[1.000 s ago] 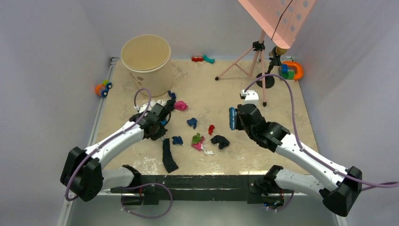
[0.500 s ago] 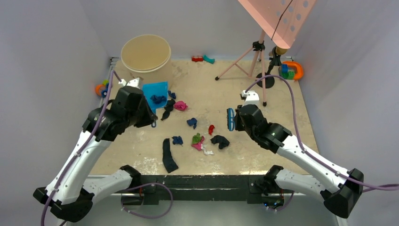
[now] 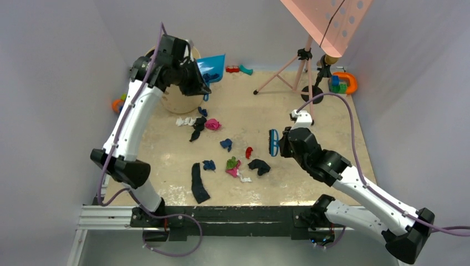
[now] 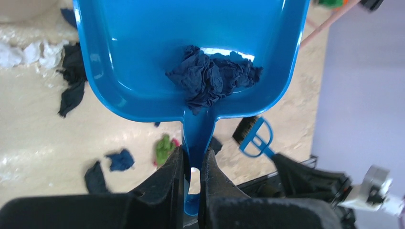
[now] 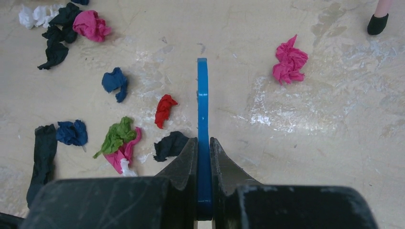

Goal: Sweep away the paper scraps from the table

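Observation:
My left gripper (image 4: 192, 153) is shut on the handle of the blue dustpan (image 4: 143, 57), which is held up in the air beside the bucket. A navy wad (image 4: 210, 76) lies in the pan. From above, the dustpan (image 3: 215, 65) shows at the back, just right of the left gripper (image 3: 198, 83). My right gripper (image 5: 203, 141) is shut on the blue brush (image 5: 202, 100), low over the table (image 3: 249, 105). Paper scraps lie left of the brush: red (image 5: 165, 109), green and pink (image 5: 119, 140), black (image 5: 171, 145), navy (image 5: 114, 82). Another pink wad (image 5: 289, 62) lies to its right.
A beige bucket (image 3: 180, 102) stands at the back left, partly behind my left arm. A pink tripod stand (image 3: 299, 69) and colourful toys (image 3: 343, 83) are at the back right. A small toy (image 3: 119, 104) sits at the left edge. A black strip (image 3: 198, 183) lies near the front.
My left arm has lifted the dustpan with the navy wad off the table and carried it back and up, next to the bucket. The right arm with the brush has hardly moved.

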`<state>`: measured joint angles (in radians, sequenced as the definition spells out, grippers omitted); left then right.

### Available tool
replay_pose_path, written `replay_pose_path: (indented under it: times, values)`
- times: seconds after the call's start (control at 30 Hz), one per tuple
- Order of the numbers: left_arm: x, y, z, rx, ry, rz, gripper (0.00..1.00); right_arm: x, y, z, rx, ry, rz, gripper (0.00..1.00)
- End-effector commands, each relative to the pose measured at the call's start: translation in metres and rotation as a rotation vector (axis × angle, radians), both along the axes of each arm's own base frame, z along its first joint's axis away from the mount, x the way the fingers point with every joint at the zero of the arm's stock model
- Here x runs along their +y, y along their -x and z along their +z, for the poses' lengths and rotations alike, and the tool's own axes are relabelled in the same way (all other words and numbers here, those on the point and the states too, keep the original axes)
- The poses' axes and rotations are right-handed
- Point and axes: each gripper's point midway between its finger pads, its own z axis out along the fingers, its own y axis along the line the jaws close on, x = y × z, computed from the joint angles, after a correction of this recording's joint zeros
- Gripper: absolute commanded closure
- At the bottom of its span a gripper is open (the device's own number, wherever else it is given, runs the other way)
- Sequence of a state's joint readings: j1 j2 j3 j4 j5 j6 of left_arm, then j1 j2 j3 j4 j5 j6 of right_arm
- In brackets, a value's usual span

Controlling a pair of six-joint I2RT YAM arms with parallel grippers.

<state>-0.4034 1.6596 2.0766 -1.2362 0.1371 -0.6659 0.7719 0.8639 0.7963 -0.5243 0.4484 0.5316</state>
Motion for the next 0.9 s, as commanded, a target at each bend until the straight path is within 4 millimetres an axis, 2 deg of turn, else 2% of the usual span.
replay_pose_path:
  times: [0.0,0.1,0.2,0.3,0.4,0.43,0.5,0.67,0.77,0.87]
  values:
    - [0.001,-0.035,0.039,-0.020,0.252,0.004,1.00,-0.004,0.006,0.006,-0.012,-0.038,-0.009,1.00]
    - [0.014,-0.071,0.050,-0.065,0.373,0.065,1.00,-0.006,0.007,0.004,-0.017,-0.036,-0.011,1.00]
    - [0.014,-0.097,0.058,-0.032,0.561,0.063,1.00,-0.005,0.006,0.003,-0.013,-0.031,-0.009,1.00]
    - [0.010,-0.115,0.082,-0.041,0.792,-0.002,1.00,-0.004,0.005,0.002,-0.006,-0.024,-0.007,1.00]
    - [0.022,-0.129,0.101,-0.058,1.024,0.038,1.00,-0.004,0.005,-0.001,-0.001,-0.016,-0.006,1.00]
    - [0.029,-0.132,0.113,-0.117,1.086,0.044,1.00,-0.003,0.004,-0.003,0.003,-0.015,-0.004,1.00]
    - [0.039,-0.136,0.119,-0.156,1.190,0.076,1.00,-0.001,0.004,-0.005,0.008,-0.016,-0.002,1.00]
    - [0.045,-0.142,0.121,-0.142,1.382,0.057,1.00,0.002,0.002,-0.008,0.018,-0.014,0.002,1.00]
    - [0.050,-0.138,0.126,-0.150,1.477,0.049,1.00,0.003,0.002,-0.008,0.018,-0.019,0.004,1.00]
    - [0.050,-0.129,0.135,-0.161,1.479,0.035,1.00,0.005,0.001,-0.007,0.017,-0.023,0.007,1.00]
